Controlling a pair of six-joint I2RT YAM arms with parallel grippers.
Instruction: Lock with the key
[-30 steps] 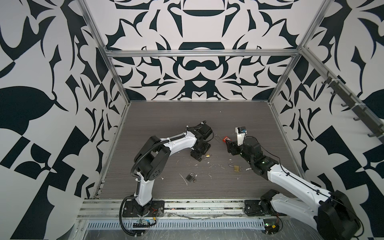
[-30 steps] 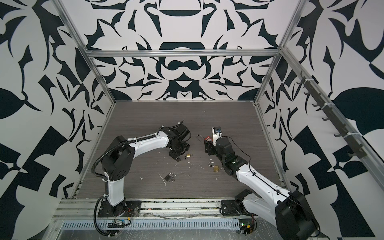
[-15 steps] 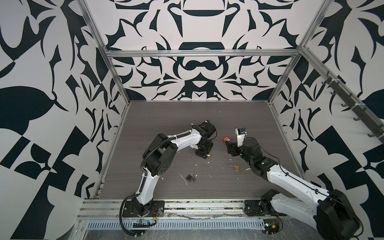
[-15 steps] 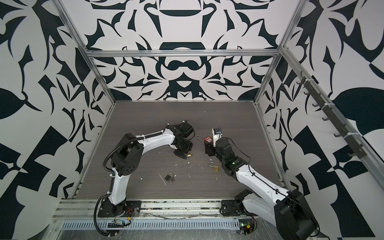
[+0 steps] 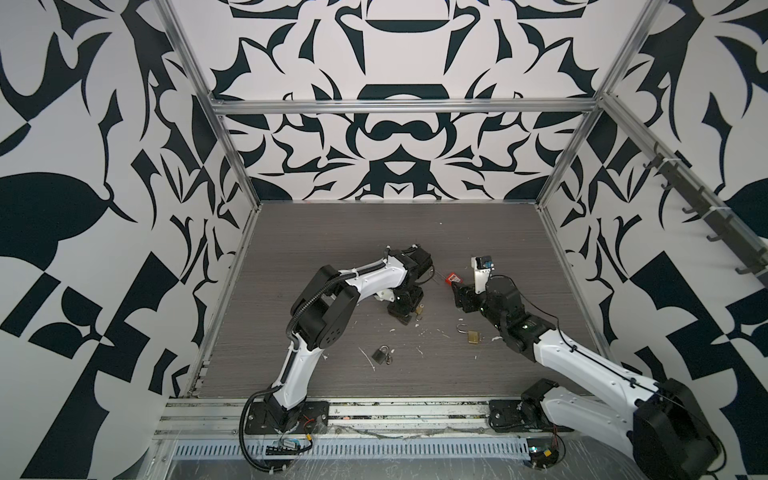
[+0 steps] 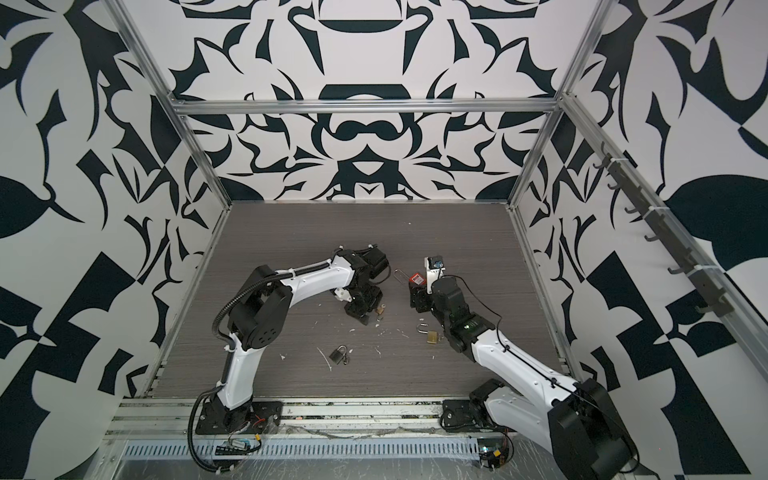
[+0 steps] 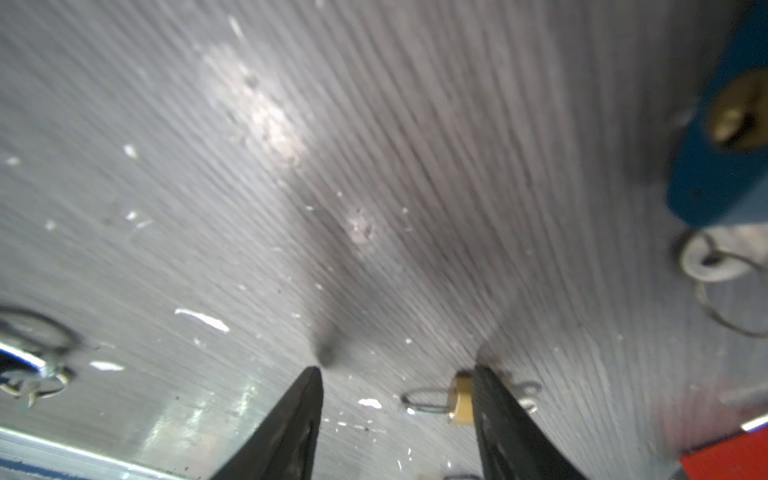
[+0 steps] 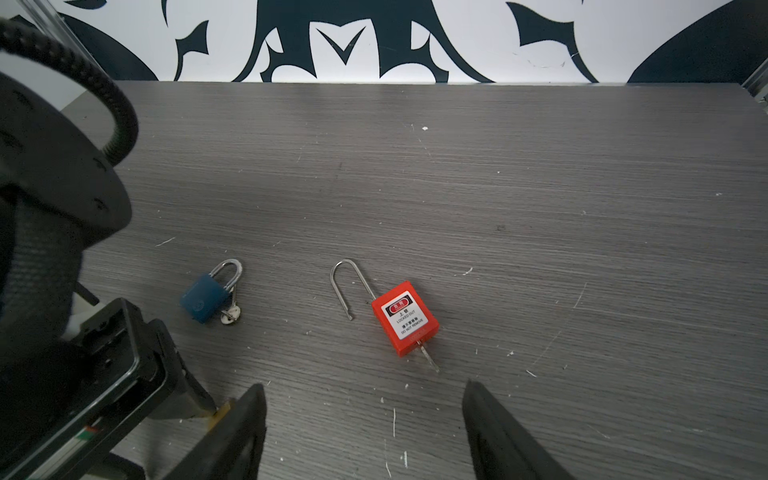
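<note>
Both claws spread, gripping nothing. Near the right claw (image 8: 363,384) the red padlock (image 8: 405,318) lies flat on the counter (image 8: 498,187), shackle (image 8: 347,286) sprung, key (image 8: 430,357) in its base. Small brass padlock (image 7: 460,399) lies just beside a finger of the left claw (image 7: 397,370).

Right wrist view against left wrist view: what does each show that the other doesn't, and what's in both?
Only the right wrist view: the red padlock's label and the key in its base, and the patterned back wall. Only the left wrist view: the dark padlock, blurred at the edge, and the small brass padlock's shackle. Both: the red padlock, the small brass padlock, the blue padlock with its hanging keys, and the grey table.
</note>
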